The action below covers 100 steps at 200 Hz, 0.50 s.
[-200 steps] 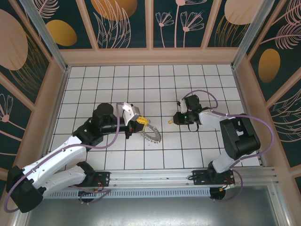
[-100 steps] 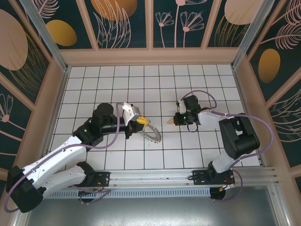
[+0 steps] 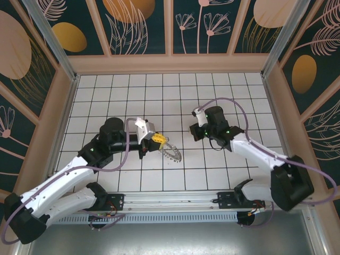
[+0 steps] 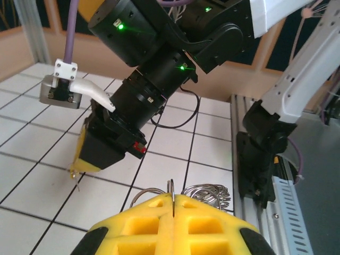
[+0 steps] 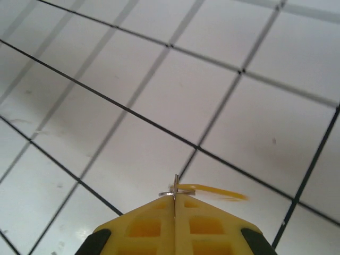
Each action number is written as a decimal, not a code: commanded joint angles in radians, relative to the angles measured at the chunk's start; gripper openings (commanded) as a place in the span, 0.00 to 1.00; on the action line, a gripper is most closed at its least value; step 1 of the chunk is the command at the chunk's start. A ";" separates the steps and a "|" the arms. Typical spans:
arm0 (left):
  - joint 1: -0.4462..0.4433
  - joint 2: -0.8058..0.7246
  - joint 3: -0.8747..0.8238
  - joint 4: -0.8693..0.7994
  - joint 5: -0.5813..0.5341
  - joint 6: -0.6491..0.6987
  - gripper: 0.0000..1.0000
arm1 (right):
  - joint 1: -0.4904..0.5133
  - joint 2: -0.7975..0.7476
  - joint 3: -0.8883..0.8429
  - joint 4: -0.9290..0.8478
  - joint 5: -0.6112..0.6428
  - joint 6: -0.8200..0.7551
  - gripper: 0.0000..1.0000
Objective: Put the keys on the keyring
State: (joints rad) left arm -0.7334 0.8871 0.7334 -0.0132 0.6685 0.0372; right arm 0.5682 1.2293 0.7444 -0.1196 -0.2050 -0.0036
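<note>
The left gripper (image 4: 173, 206) has its yellow fingers (image 4: 143, 223) pressed together, with a thin edge of the keyring (image 4: 205, 192) pinched in the seam. In the left wrist view, the ring's grey wire loops stand just past the fingertips. From above, the same gripper (image 3: 155, 139) points right, and the keyring (image 3: 171, 152) hangs off its tip, slanting down to the right over the white tiled surface (image 3: 159, 95). Its jagged rim is plain to see. Whether it touches the tiles I cannot tell.

The right gripper (image 5: 175, 204) is also closed, clamped on the key (image 5: 215, 191). A narrow sliver of metal sits upright between the yellow fingers (image 5: 146, 226), and the brass-coloured blade sticks out to the right of the tips — blurred, so its teeth cannot be made out. Black grid lines of the surface run beneath it.

In the top view the right gripper (image 3: 195, 130) sits above and to the right of the keyring, near it but apart, with a tile's gap between the two. The grippers face each other — the left wrist camera looks straight at the right gripper (image 4: 79, 166), dark with a yellow finger, angled down toward the tiles.
</note>
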 commanded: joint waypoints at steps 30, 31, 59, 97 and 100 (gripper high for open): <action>-0.003 -0.059 0.128 -0.131 0.056 0.149 0.00 | 0.059 -0.261 -0.032 0.077 -0.100 -0.158 0.00; -0.003 -0.059 0.129 -0.135 0.057 0.151 0.00 | 0.059 -0.264 -0.031 0.076 -0.105 -0.160 0.00; -0.004 -0.051 0.148 -0.125 0.107 0.164 0.00 | 0.114 -0.309 0.042 0.007 -0.168 -0.249 0.00; -0.002 0.036 0.233 -0.184 0.130 0.222 0.00 | 0.215 -0.380 0.100 -0.044 -0.245 -0.340 0.00; -0.002 0.041 0.233 -0.189 0.132 0.228 0.00 | 0.220 -0.380 0.107 -0.054 -0.251 -0.345 0.00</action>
State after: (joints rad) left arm -0.7334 0.8913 0.9001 -0.1688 0.7567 0.1989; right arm 0.7521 0.8829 0.7811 -0.1238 -0.3729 -0.2611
